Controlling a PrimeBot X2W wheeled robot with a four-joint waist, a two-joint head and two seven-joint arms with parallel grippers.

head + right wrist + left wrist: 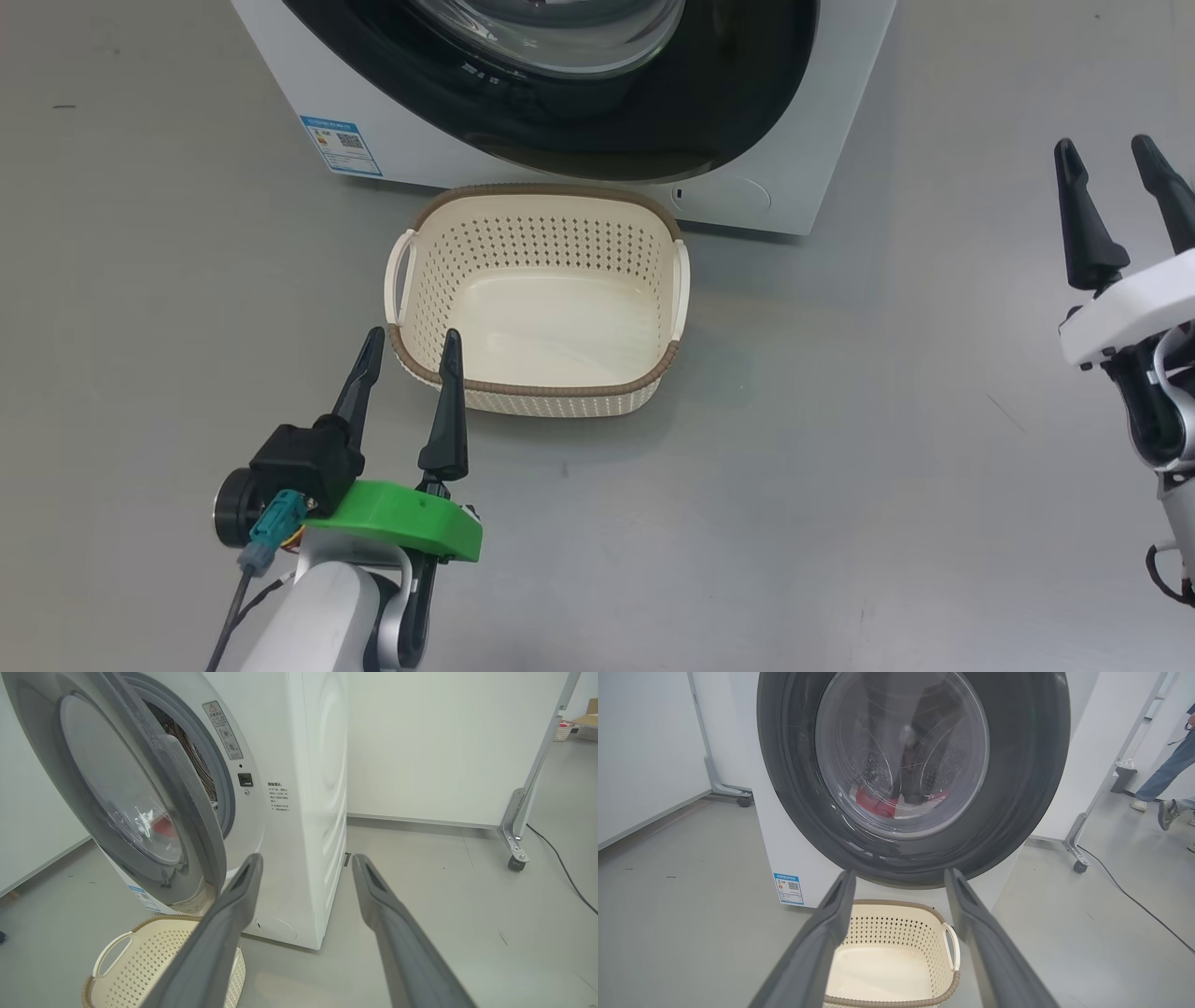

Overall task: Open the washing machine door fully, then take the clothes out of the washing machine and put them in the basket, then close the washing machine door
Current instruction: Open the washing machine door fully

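Two claws: both were spread wide and held nothing.
Left claw: it hung in front of the washing machine, at the near left corner of the basket. Whether a finger touched the rim could not be told.
Washing machine door: it was ajar, hinged on the robot's left. Its free edge stood a little off the machine's front on the right, leaving a gap.
Right claw: it was out past the machine's right front corner, apart from the door's free edge.
Door facing: it stood upright and, being round, had no long axis. Its outer face looked away from the machine's front, turned slightly left.
Clothes: a red heap lay low inside the machine, seen through the glass. No long axis could be told.
Basket position: it sat empty on the floor just in front of the machine, below the door's lower rim. Its long axis ran along the machine's front, with a handle at each end and the mouth up.
Step in hand: probably swinging the door fully open.
Doing it well: the right claw would best slip one finger behind the free edge, then follow an arc about the hinge rather than pull straight out.
Caution: clearance between the door's rim and the basket looked slim, and the left claw stood near the likely sweep.
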